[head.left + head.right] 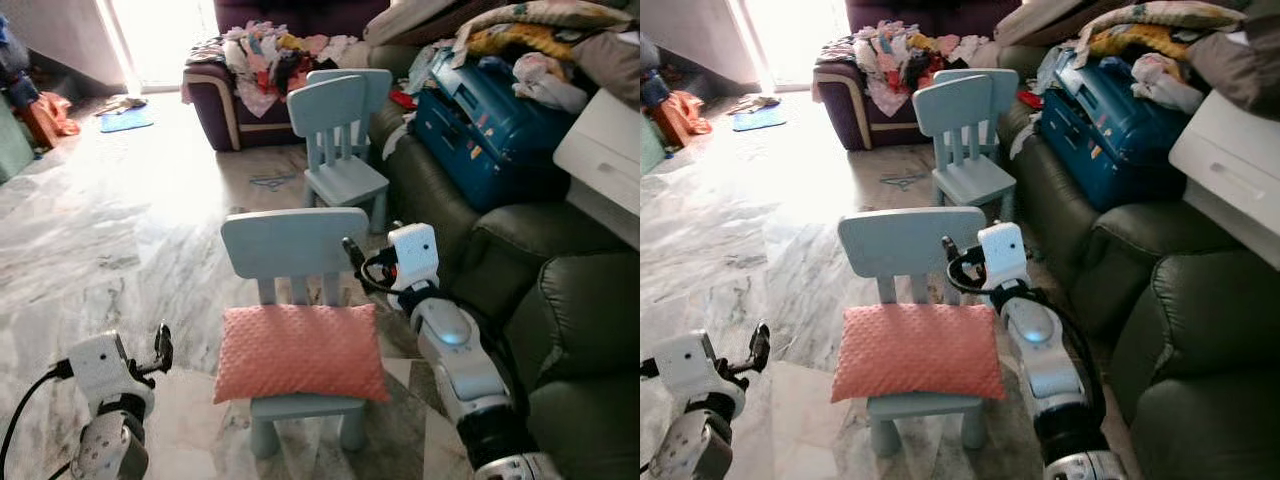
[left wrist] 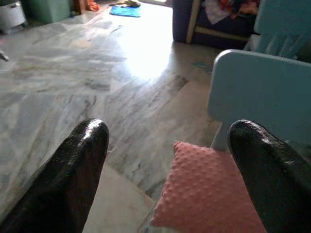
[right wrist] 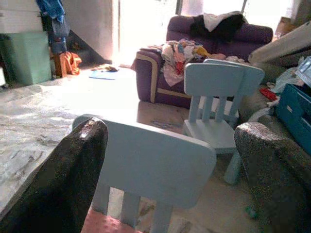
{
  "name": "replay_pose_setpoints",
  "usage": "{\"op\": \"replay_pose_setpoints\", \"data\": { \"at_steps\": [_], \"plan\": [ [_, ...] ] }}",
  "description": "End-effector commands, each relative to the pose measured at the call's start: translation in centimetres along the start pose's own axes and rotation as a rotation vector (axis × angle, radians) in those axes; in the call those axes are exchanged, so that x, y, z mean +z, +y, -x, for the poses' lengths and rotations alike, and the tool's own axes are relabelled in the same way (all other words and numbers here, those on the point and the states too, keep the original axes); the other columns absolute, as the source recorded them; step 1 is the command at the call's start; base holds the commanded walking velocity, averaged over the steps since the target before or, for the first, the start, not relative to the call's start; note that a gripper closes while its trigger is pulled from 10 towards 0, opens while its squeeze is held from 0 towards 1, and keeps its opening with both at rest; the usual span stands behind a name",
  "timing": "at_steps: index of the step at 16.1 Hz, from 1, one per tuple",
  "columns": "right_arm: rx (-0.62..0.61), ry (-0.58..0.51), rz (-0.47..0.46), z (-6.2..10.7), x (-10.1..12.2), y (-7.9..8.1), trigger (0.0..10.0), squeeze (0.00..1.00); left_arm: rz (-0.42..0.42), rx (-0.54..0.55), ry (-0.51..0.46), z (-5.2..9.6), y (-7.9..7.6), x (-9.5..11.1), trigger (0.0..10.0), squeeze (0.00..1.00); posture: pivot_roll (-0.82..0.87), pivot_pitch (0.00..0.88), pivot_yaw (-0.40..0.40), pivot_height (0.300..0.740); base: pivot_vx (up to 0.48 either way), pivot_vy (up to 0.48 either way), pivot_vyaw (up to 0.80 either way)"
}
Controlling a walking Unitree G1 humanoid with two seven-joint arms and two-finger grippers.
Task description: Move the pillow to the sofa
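Our right gripper [image 3: 170, 160] hangs with its two black fingers spread wide and nothing between them, raised beside the backrest of the small pale-blue plastic child's chair [image 1: 290, 243]. Below it and a little toward our left side lies the salmon-pink dimpled fabric pillow [image 1: 300, 352], flat on that chair's seat and overhanging its left and right sides. Our left gripper [image 2: 170, 170] is also wide apart and empty, low over the marble floor [image 1: 120, 250], with the pillow's near corner just ahead of its fingers and the chair's backrest beyond.

We judge the step in hand to be the approach for the grasp; neither gripper touches the pillow yet. To do it well, we should bring the right gripper down past the backrest to the pillow's edge and pinch a deep fold of fabric, since a shallow bite on soft stuffing may slip. The dark olive-green leather sofa [image 1: 560, 330] stands just outboard of the right gripper, so the carry should be a short lift and swing, clearing the chair first.
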State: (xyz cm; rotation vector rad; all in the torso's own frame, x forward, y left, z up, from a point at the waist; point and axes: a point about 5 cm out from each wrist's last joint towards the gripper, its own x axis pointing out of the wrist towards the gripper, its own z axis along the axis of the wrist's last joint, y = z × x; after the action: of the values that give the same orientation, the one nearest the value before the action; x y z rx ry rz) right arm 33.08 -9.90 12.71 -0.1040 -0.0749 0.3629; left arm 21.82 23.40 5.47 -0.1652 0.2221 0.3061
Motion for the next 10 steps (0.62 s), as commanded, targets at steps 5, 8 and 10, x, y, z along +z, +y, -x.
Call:
{"op": "replay_pose_setpoints", "data": {
  "at_steps": [5,8,10],
  "plan": [
    [0.012,-0.014,-0.017,-0.2,0.1,0.9,10.0,0.0,-0.041,-0.023,-0.046,-0.5,0.0,1.3,10.0,0.0,-0.09,0.0,0.054,0.74,0.0,0.0,0.0],
    [0.013,-0.015,-0.013,-0.1,0.0,0.7,10.0,0.0,-0.05,-0.014,-0.078,-0.9,-0.2,2.0,10.0,0.0,-0.09,0.0,0.049,0.74,0.0,0.0,0.0],
    [0.013,-0.016,-0.007,-0.2,0.1,0.5,10.0,0.0,-0.046,-0.022,-0.084,-0.8,-0.3,2.1,10.0,0.0,-0.09,0.0,0.046,0.74,0.0,0.0,0.0]
  ]
}}
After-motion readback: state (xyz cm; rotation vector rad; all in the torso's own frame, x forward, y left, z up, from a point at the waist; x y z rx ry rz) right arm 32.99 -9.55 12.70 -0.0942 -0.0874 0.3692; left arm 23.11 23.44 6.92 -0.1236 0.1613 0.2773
